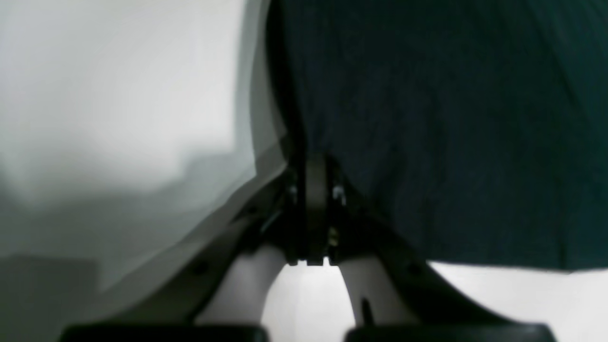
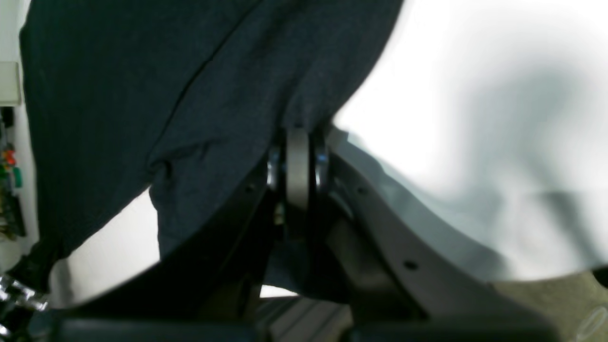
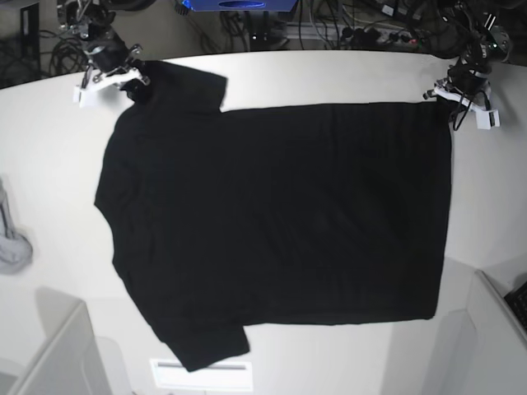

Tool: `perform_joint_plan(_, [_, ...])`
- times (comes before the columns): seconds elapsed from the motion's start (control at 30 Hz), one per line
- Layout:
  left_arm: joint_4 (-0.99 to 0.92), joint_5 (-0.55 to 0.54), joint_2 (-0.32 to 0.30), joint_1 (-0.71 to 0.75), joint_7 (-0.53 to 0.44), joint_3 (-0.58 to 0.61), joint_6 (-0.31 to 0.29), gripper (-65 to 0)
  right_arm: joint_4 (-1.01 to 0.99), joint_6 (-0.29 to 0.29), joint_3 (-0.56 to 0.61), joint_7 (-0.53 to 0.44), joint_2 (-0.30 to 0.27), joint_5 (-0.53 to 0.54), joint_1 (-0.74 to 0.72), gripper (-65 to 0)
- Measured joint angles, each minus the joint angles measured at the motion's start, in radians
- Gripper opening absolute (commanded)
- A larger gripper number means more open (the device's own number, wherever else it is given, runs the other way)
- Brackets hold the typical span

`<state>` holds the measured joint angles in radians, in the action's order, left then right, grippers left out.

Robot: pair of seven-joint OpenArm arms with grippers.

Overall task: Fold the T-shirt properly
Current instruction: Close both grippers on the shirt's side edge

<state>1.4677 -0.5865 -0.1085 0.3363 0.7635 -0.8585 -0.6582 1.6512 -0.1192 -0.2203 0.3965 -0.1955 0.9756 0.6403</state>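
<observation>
The black T-shirt point(image 3: 280, 222) lies spread on the white table point(image 3: 49, 164) with its far side held up off it, plain side up, with its sleeves toward the left and its hem toward the right. No print shows. My left gripper point(image 3: 450, 100) is shut on the far right hem corner; in the left wrist view point(image 1: 308, 159) the jaws are together with black cloth point(image 1: 451, 118) at their tips. My right gripper point(image 3: 136, 82) is shut on the far left sleeve; in the right wrist view point(image 2: 298, 135) the jaws are together under the dark cloth point(image 2: 142, 95).
Cables and equipment point(image 3: 329, 25) crowd the floor behind the table's far edge. A grey object point(image 3: 12, 243) sits at the left edge. A white label point(image 3: 202, 374) lies at the front edge. Grey panels point(image 3: 49, 354) stand at both front corners.
</observation>
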Motion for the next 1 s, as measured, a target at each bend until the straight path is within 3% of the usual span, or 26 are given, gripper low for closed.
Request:
perform_joint_plan(0.23, [0.088,0.023,0.003,0.077,0.023,0.000,0.006,-65.0,0.093,0.029,0.000,0.039,0.002,-0.031,0.060,-65.0])
perform_joint_plan(0.67, [0.208,0.025,0.007,0.206,0.027,0.000,0.003,-65.0,0.247,0.029,0.000,0.038,0.003,-0.030,0.148,-65.0])
perform_joint_plan(0.93, [0.300,0.019,0.009,0.223,0.035,0.003,0.003,-65.0,0.254,0.029,0.000,0.039,0.000,-0.030,0.096,-65.0])
perform_joint_plan(1.0, [0.322,0.018,0.009,0.215,0.034,0.005,0.005,-65.0,0.254,0.033,0.000,0.079,0.000,-0.031,0.069,-65.0])
